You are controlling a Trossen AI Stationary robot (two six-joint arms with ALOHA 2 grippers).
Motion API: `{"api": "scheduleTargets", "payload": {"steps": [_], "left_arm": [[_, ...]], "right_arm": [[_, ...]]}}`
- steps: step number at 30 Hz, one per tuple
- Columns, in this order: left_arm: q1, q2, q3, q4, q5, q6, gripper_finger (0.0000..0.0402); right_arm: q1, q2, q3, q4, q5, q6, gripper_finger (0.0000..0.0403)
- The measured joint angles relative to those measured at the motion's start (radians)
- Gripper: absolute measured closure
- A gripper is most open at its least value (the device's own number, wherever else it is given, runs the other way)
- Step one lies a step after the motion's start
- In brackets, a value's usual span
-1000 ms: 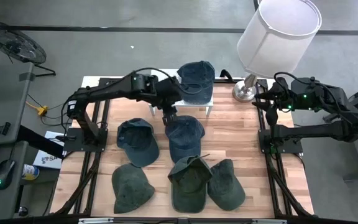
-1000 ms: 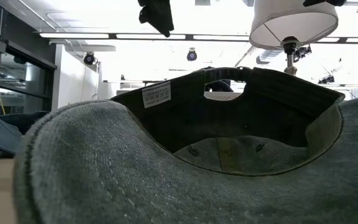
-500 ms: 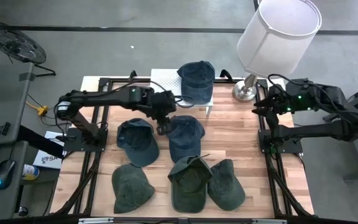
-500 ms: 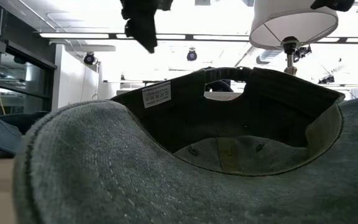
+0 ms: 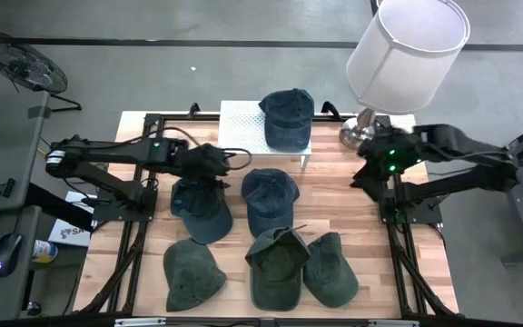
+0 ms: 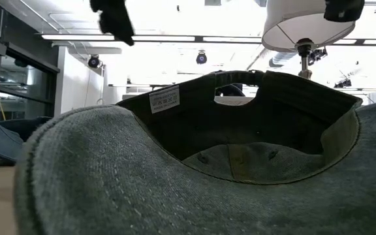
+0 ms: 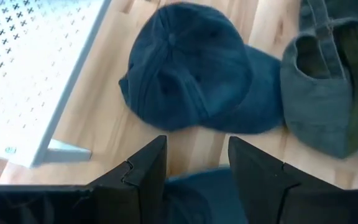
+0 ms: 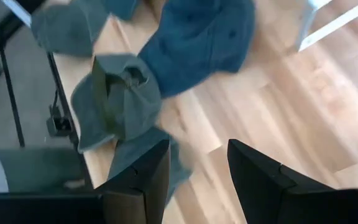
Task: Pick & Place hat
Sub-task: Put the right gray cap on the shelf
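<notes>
One blue cap (image 5: 288,116) sits on the white perforated stand (image 5: 241,130) at the table's far edge (five caps remain on the boards), while the left gripper (image 5: 214,172) and right gripper (image 5: 363,176) hover with jaws parted, empty.

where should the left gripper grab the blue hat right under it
Probably the crown of the blue hat, coming straight down from above. It lies dome up on the table, so the soft top can be pinched. The left gripper, open and empty, hovers over its far edge.
</notes>
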Motion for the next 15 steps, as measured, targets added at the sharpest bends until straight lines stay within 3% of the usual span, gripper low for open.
{"api": "scheduleTargets", "payload": {"steps": [7,15], "left_arm": [[-0.040,-0.142,-0.125,0.110,0.002,-0.018,0.0232],[-0.039,-0.174,-0.207,0.159,0.027,-0.018,0.0232]], "right_arm": [[0.177,0.150,0.000,-0.019,0.028,0.110,0.0249],[0.390,0.282,-0.001,-0.054,0.135,0.321,0.0249]]}}
